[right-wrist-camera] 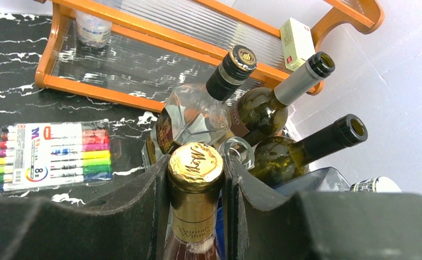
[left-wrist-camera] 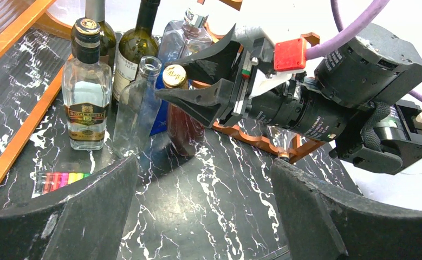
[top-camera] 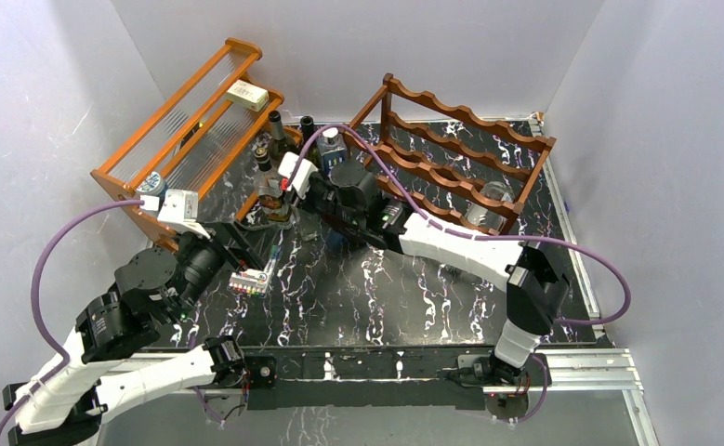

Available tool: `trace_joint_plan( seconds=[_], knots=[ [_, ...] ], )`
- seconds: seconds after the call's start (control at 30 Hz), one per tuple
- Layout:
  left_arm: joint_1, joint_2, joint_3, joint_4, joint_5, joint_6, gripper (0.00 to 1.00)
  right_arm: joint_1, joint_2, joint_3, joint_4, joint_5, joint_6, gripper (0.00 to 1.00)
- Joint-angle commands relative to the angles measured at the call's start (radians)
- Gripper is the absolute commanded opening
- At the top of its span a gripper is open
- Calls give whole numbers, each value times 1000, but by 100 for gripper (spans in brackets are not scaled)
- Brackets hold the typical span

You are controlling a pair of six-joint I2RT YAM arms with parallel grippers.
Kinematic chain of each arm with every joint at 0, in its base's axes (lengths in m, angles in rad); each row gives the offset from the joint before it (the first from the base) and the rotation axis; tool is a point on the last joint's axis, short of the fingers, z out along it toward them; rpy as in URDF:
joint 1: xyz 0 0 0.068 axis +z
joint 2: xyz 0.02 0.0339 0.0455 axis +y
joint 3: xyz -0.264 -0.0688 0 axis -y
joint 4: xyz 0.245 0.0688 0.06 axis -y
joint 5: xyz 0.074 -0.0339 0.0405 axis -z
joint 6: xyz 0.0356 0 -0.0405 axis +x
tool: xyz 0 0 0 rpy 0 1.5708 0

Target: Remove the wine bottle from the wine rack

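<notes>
The wine bottle (right-wrist-camera: 195, 216), with a gold foil cap and reddish contents, stands upright (left-wrist-camera: 184, 130) among other bottles, in front of the dark reddish-brown wine rack (top-camera: 460, 158) and off its rails. My right gripper (right-wrist-camera: 196, 168) is shut on its neck just under the cap, one finger on each side; it also shows in the left wrist view (left-wrist-camera: 168, 78). My left gripper (left-wrist-camera: 206, 179) is open and empty, high over the black marble table (left-wrist-camera: 208, 216), facing the bottles. I cannot tell whether the bottle's base touches the table.
Several other bottles (left-wrist-camera: 86, 92) stand close on the far and left side of the wine bottle. A light orange shelf (top-camera: 190, 121) stands at the back left. A marker pack (top-camera: 251, 282) lies by my left gripper. A clear glass item (top-camera: 493, 197) rests low in the rack.
</notes>
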Motion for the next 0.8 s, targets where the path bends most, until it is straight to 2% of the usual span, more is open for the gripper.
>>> trace_joint_plan(
  seconds=[0.0, 0.23, 0.5, 0.63, 0.77],
  knots=[
    [0, 10, -4, 9, 5, 3, 91, -7, -33, 117, 262, -4, 19, 0],
    [0, 33, 1, 25, 14, 10, 91, -22, -10, 156, 294, 0, 66, 0],
    [0, 48, -8, 36, 29, -1, 91, -83, -9, 155, 390, -8, 232, 0],
    [0, 58, -4, 37, 30, -1, 91, -112, -65, 63, 521, -9, 297, 0],
    [0, 71, -7, 42, 44, -8, 91, -126, -178, -178, 676, 38, 335, 0]
  ],
)
